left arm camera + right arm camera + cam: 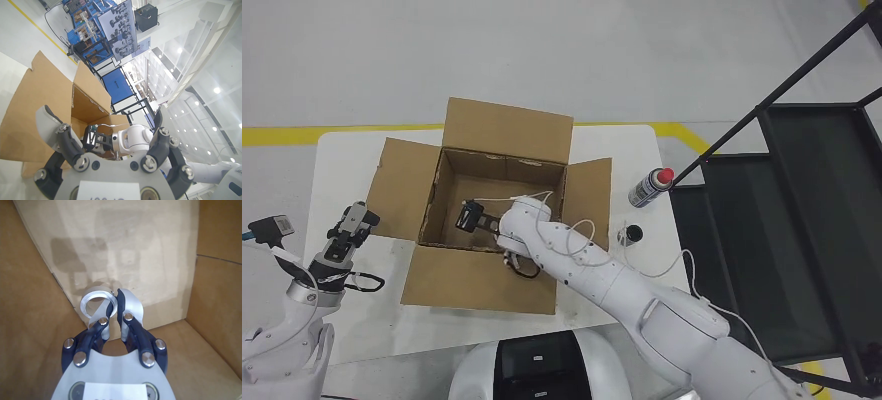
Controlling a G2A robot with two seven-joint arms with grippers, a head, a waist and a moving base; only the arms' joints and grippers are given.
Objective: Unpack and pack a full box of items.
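Note:
An open cardboard box (457,160) stands on the white table (342,160) with its flaps spread. My right arm reaches down into it, and the right gripper (470,215) is low inside near the front wall. In the right wrist view the right gripper (114,302) is shut on the rim of a silver ring (88,299), one finger inside the ring and one outside, close to the box floor (141,256). My left gripper (103,117) is open with nothing in it, outside the box (37,113) by its left flap, and appears from above as the left gripper (350,225).
A spray can with a red cap (650,187) and a small black round object (632,235) lie on the table right of the box. A black metal stair frame (782,220) stands at the right. The table's left strip holds only my left arm.

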